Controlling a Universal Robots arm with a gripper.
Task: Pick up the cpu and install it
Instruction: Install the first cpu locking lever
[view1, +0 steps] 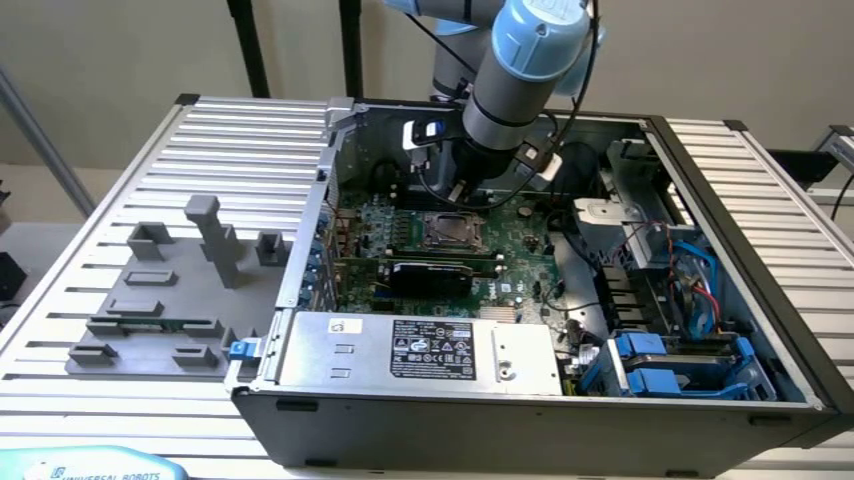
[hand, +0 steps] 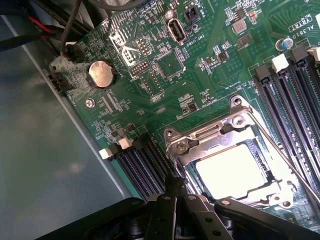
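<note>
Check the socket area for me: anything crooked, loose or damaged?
Nothing stands out. The cpu lies flat and square inside the socket frame, and the hand is beside its edge.

A plain beige wall (view1: 120, 50) runs across the back of the room, evenly lit, no hard shadows on it. Two dark upright posts (view1: 247, 45) stand against that wall, just behind the bench. The bench (view1: 247, 130) is a wide surface of pale metal slats, ribbed lengthwise, catching soft light along every ridge. More of the same slatted top shows on the exterior view's right (view1: 761, 190), running off toward the edge. A slim grey pole (view1: 40, 140) leans diagonally past the corner on the exterior view's left. Beyond that corner there is a strip of pale floor (view1: 34, 215).
</note>
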